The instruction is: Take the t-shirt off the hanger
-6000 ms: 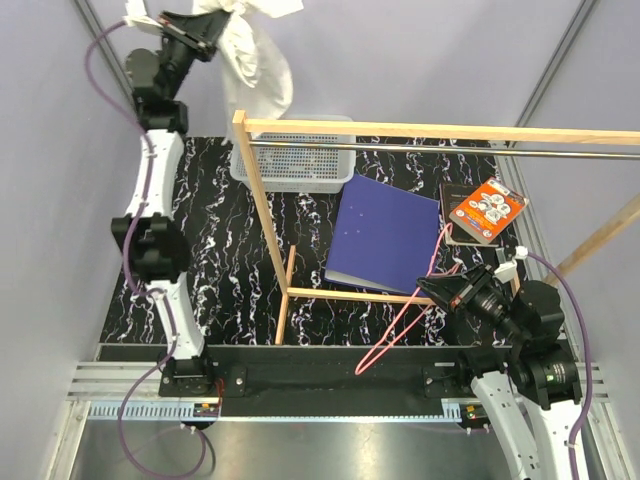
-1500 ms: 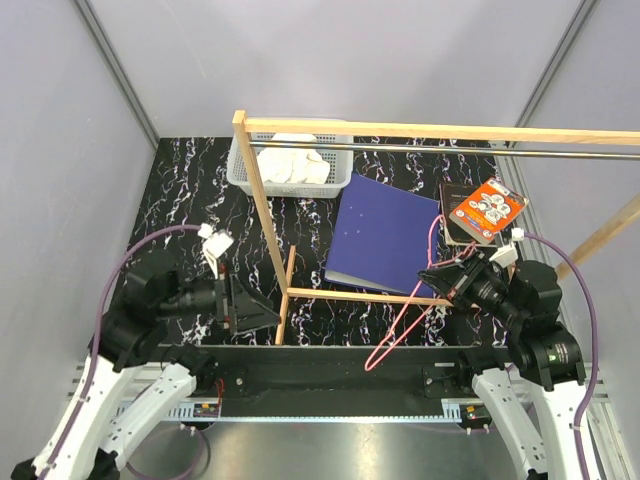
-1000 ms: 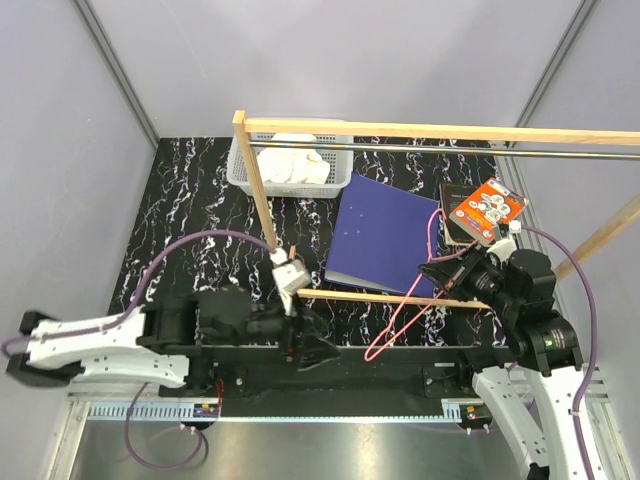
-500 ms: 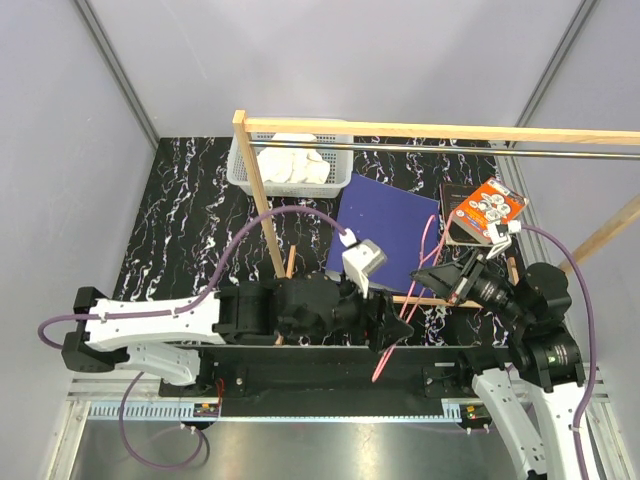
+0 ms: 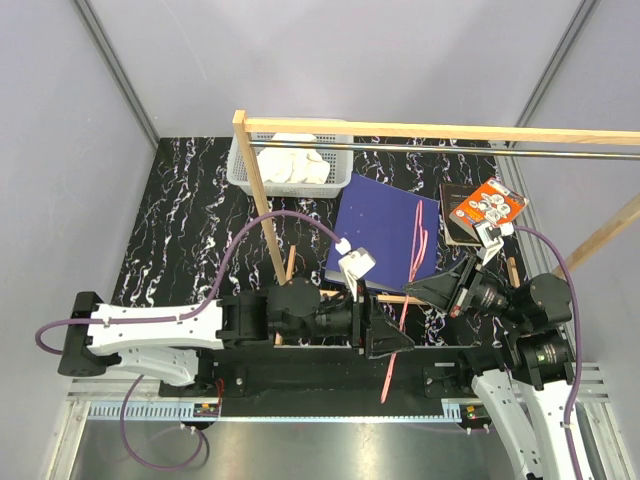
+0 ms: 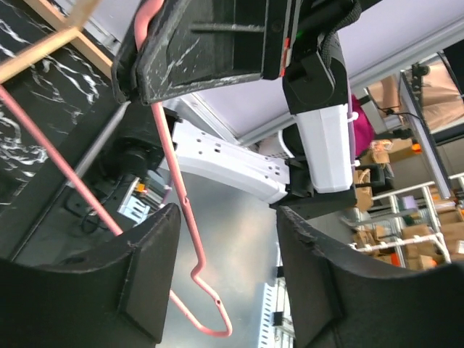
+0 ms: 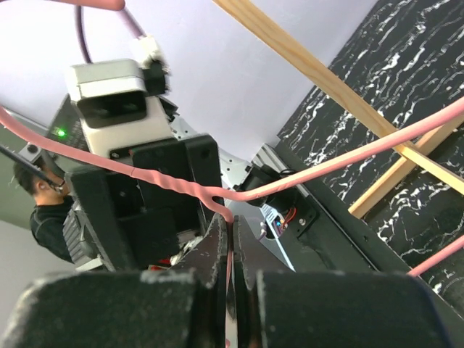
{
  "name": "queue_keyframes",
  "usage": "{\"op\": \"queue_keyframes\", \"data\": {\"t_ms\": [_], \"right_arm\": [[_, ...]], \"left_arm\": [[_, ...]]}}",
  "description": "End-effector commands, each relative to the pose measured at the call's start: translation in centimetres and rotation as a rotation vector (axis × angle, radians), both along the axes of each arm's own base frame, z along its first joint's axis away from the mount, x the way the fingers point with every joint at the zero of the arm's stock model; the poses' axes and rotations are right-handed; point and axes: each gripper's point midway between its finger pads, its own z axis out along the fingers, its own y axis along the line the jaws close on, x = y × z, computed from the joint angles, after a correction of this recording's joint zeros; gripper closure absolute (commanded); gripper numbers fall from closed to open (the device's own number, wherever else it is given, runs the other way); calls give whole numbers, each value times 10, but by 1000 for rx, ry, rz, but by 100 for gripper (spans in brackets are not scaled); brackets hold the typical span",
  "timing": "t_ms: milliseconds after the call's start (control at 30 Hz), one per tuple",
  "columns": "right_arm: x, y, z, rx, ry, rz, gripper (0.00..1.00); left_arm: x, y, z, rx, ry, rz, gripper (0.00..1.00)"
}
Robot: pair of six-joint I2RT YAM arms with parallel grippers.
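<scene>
a: what does the overhead view leave out?

b: the grips. from above, the two arms just meet near the front edge. the left wrist view shows the left claw (image 6: pixel 226 210) released, its fingers spread. the thin pink-red wire hanger (image 6: pixel 177 181) passes through the gap and seems to touch neither finger. the right wrist view shows the right claw (image 7: pixel 230 228) clenched on that hanger, fingers pressed together with the wire running down between them.

a: and what do the wrist views leave out?

b: the white cloth t-shirt (image 5: pixel 290 165). only the overhead view has it. it lies crumpled inside the white perforated plastic basket (image 5: pixel 320 185) at the far edge of the black marbled surface (image 5: pixel 190 220), off the hanger and well apart from both claws.

a: anything near the basket?

b: a flat dark-blue rectangular sheet (image 5: pixel 380 225) lies just beside it. an orange printed pack (image 5: pixel 487 208) sits by the right edge.

a: how much room is there around the hanger?

b: little. it hangs tilted across the low bar of the wooden rack frame (image 5: pixel 400 130). its lower end reaches out past the surface's near edge, and the left arm lies along that same edge.
</scene>
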Motion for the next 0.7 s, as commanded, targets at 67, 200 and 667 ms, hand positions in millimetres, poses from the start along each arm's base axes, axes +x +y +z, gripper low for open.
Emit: {"op": "queue_keyframes", "data": {"t_ms": [67, 200, 667], "right_arm": [[-13, 2, 16, 33, -63, 59, 100], [-15, 3, 14, 36, -55, 70, 100], [25, -14, -17, -58, 81, -200, 12]], "left_arm": [[-1, -13, 27, -167, 64, -25, 55], [5, -11, 27, -177, 61, -7, 64], [52, 18, -1, 57, 56, 322, 100]]}}
